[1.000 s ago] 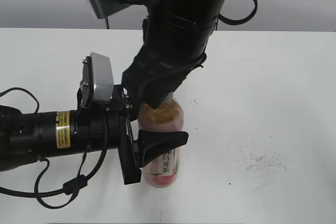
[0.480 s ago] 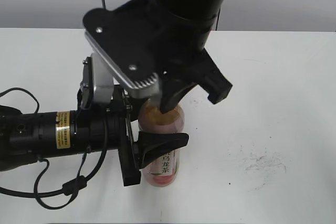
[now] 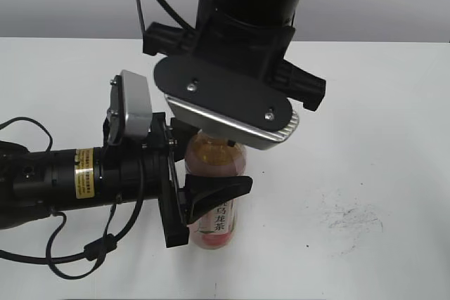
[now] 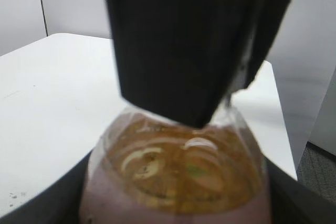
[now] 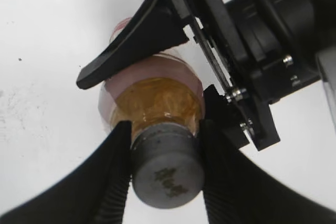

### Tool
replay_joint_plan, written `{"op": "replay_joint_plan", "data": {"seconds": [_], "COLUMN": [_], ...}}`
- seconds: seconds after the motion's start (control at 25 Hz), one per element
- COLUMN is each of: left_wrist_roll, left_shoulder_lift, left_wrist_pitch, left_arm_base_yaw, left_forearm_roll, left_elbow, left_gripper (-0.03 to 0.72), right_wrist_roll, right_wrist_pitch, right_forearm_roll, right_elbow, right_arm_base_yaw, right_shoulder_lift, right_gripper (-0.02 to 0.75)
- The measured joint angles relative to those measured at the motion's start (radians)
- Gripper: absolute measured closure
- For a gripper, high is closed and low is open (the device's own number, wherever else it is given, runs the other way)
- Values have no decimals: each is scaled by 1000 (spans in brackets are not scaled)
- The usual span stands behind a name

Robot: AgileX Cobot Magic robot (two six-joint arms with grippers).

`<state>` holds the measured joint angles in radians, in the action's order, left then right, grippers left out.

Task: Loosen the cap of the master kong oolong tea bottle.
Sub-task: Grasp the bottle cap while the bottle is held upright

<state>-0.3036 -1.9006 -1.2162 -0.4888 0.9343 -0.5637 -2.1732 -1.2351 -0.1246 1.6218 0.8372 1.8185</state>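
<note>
Right gripper, reaching down from above: two black ribbed fingers pressed against opposite sides of the cap, clamped on it. Cap grey in the right wrist view, with a small dark mark on top and ribbed sides partly hidden by the fingers. In the exterior view, cap hidden under the right arm's silver-edged wrist plate.

Left gripper, coming in level from the left: black fingers closed around the body of the master kong oolong tea bottle, one finger across its near side, the other behind it and mostly hidden. In the right wrist view, one left finger lying across the pink shoulder band, the other touching the opposite side.

Bottle upright on the white table, near the front edge, slightly left of centre. Amber-brown tea visible through the clear shoulder; pink-and-white label with vertical Chinese characters below the left gripper's finger, reddish base touching the table.

Left wrist view: bottle shoulder close and blurred, with the dark mass of the right gripper directly above it.

Left arm black, with a yellow label, stretching to the left edge; grey camera housing on its wrist. Dark scuff marks on the table, well to the right of the bottle.
</note>
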Motion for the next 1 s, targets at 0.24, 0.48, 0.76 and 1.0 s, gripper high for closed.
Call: {"op": "replay_joint_plan", "data": {"seconds": [0.24, 0.48, 0.76, 1.0], "left_wrist_roll": [-3, -3, -3, -3], "left_shoulder_lift": [0, 0, 0, 0], "left_wrist_pitch": [0, 0, 0, 0], "left_arm_base_yaw": [0, 0, 0, 0], "left_forearm_roll": [0, 0, 0, 0], "left_elbow": [0, 0, 0, 0], "left_gripper": [240, 240, 240, 240], "right_wrist_roll": [396, 974, 1619, 1919], "right_wrist_pitch": [11, 11, 11, 11], "right_forearm_roll": [13, 18, 18, 20], "right_elbow": [1, 1, 1, 11], "right_arm_base_yaw": [0, 0, 0, 0], "right_shoulder_lift": [0, 0, 0, -6], "right_gripper": [236, 167, 162, 162]}}
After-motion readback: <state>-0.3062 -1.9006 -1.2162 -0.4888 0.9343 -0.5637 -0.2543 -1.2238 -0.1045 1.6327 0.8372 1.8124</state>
